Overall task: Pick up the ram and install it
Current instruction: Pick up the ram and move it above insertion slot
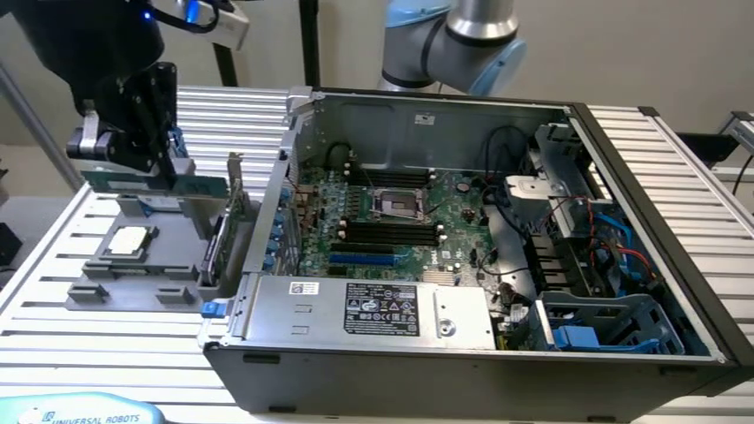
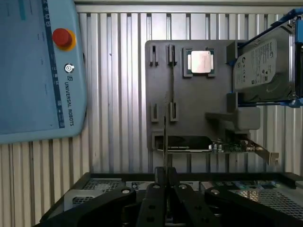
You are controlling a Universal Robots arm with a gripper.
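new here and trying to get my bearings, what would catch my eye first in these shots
The open computer case sits in the middle of the exterior view, with its green motherboard and black memory slots exposed. At that view's left, the gripper is shut on the ram and holds it above a grey parts tray, where a processor chip lies.

We see a ribbed metal counter [image 1: 48, 344], open computer case [image 1: 471, 375] at its middle, grey parts tray [image 1: 165, 265] at the case's nine o'clock in the exterior view, blue teach pendant [image 1: 83, 411] at seven o'clock.
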